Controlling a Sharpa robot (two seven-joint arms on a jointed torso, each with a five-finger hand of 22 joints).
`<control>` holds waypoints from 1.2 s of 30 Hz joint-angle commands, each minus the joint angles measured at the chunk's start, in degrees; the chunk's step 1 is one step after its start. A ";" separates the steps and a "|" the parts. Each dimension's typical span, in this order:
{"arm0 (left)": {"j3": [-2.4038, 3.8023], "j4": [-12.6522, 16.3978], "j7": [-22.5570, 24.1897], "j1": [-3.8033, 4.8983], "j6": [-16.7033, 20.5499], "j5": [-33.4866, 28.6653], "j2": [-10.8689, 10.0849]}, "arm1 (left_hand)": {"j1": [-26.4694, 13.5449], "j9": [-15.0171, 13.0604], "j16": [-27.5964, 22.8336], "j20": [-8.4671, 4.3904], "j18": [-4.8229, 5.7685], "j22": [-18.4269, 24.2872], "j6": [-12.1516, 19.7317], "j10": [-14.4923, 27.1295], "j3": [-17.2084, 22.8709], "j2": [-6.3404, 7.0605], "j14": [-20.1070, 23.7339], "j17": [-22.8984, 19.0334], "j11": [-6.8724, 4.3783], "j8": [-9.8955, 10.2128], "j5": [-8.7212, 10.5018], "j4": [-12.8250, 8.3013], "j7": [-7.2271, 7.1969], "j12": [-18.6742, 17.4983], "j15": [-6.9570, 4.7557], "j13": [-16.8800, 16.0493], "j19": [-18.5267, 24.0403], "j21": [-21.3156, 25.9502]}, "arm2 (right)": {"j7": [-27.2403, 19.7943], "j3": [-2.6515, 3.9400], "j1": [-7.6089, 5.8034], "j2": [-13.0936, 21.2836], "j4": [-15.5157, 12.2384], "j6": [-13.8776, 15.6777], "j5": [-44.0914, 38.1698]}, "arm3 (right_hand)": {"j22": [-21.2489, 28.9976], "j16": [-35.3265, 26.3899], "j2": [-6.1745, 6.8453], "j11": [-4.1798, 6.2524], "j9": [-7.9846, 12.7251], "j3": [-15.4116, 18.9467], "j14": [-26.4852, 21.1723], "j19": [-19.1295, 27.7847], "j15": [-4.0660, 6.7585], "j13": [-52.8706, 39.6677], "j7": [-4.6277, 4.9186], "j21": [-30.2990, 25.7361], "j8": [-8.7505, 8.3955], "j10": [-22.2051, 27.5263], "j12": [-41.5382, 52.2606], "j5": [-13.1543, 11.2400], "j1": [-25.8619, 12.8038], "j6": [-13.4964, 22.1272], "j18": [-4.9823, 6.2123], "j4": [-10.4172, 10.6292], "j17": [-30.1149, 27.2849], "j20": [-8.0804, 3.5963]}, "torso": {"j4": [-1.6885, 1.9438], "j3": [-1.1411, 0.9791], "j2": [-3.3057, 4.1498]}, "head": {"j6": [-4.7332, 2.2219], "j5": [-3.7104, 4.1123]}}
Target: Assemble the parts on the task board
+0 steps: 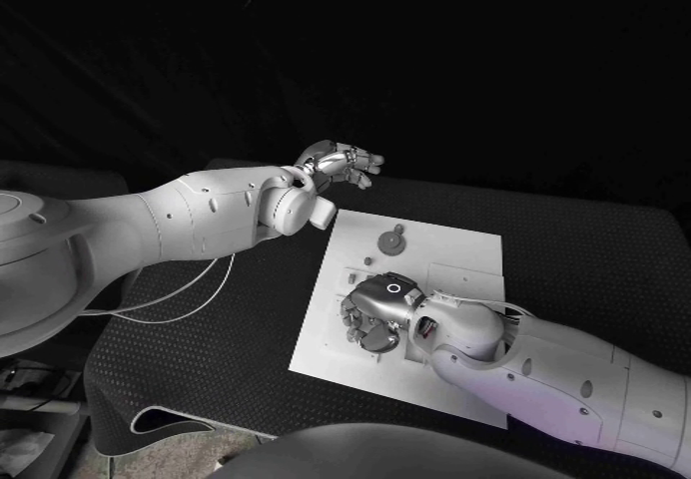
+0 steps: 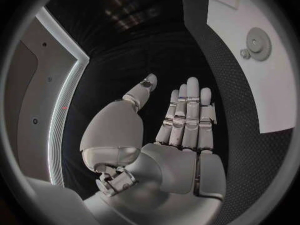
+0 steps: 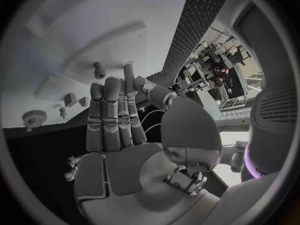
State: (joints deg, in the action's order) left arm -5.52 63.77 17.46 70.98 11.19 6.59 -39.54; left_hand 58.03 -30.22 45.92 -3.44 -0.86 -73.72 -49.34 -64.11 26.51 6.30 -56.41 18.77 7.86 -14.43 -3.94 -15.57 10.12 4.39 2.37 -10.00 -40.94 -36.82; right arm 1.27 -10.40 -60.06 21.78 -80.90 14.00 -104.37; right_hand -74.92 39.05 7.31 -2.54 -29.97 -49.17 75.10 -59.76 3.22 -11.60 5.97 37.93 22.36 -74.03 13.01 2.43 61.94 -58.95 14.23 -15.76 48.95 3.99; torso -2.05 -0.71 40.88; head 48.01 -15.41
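White task board [image 1: 461, 249] bears a gear [image 1: 391, 239] beyond the right robot hand [image 1: 377, 311].

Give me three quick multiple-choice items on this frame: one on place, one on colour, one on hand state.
1. Where is the right hand?
A. over the task board
B. off the table
C. beside the left hand

2. What colour is the task board?
A. black
B. white
C. red

3. What state is the left hand in?
A. gripping a gear
B. curled into a fist
C. open, holding nothing

Answers: 1 A, it hovers low over the board's middle. 2 B, a white plate on the black table. 3 C, the left wrist view shows its fingers extended with nothing in them.
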 commanded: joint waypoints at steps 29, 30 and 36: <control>0.05 0.11 0.61 0.08 -0.70 -0.29 0.17 | -0.05 0.09 -0.38 0.39 -0.83 -0.15 0.12 -0.19 -0.07 -0.23 -0.27 0.20 0.35 -0.37 0.01 0.23 -0.04 0.29 0.25 0.14 0.04 0.41 | 1.91 -0.97 0.19 -0.73 0.44 -3.86 -3.51 | -1.25 0.46 -0.99 0.00 -0.34 -0.39 0.07 0.06 0.43 -0.26 -0.23 0.44 0.13 -0.53 0.24 0.34 0.34 -0.24 0.77 -0.45 0.15 -0.41 | 0.04 0.09 0.01 | 0.30 -0.08; 0.05 0.12 0.60 0.08 -0.70 -0.29 0.18 | -0.05 0.09 -0.39 0.39 -0.83 -0.16 0.12 -0.19 -0.07 -0.23 -0.27 0.20 0.35 -0.37 0.01 0.22 -0.04 0.29 0.25 0.14 0.04 0.42 | 2.13 -1.12 0.20 -0.92 0.51 -4.23 -3.70 | -1.25 0.46 -0.98 0.00 -0.34 -0.40 0.06 0.07 0.42 -0.26 -0.22 0.44 0.12 -0.52 0.24 0.35 0.33 -0.23 0.77 -0.46 0.15 -0.40 | 0.05 0.09 0.02 | 0.34 -0.08; 0.05 0.10 0.59 0.09 -0.70 -0.29 0.28 | -0.05 0.10 -0.41 0.39 -0.82 -0.18 0.12 -0.19 -0.07 -0.22 -0.27 0.23 0.36 -0.38 0.01 0.23 -0.04 0.29 0.25 0.16 0.03 0.44 | 2.62 -1.66 0.21 -1.37 0.52 -4.40 -5.19 | -1.23 0.48 -0.88 -0.01 -0.39 -0.54 0.02 0.14 0.41 -0.29 -0.21 0.47 0.09 -0.46 0.21 0.35 0.31 -0.20 0.77 -0.47 0.16 -0.39 | 0.08 0.15 -0.01 | 0.37 -0.01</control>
State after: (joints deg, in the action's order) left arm -5.52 63.77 17.45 70.98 11.16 6.59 -39.41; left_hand 58.03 -30.22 45.70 -3.44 -0.86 -73.80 -49.34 -64.11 26.51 6.30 -56.41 18.91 7.85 -14.43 -3.94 -15.57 10.12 4.38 2.37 -9.91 -40.94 -36.59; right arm 2.92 -11.62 -60.27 20.41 -80.52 12.29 -107.24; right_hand -74.95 39.27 7.31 -2.71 -30.24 -49.34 75.14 -59.75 3.15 -11.96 5.77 38.14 22.37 -74.25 13.10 2.66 61.95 -58.96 14.23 -16.22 49.04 4.00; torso -1.99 -0.58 40.89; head 48.37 -15.42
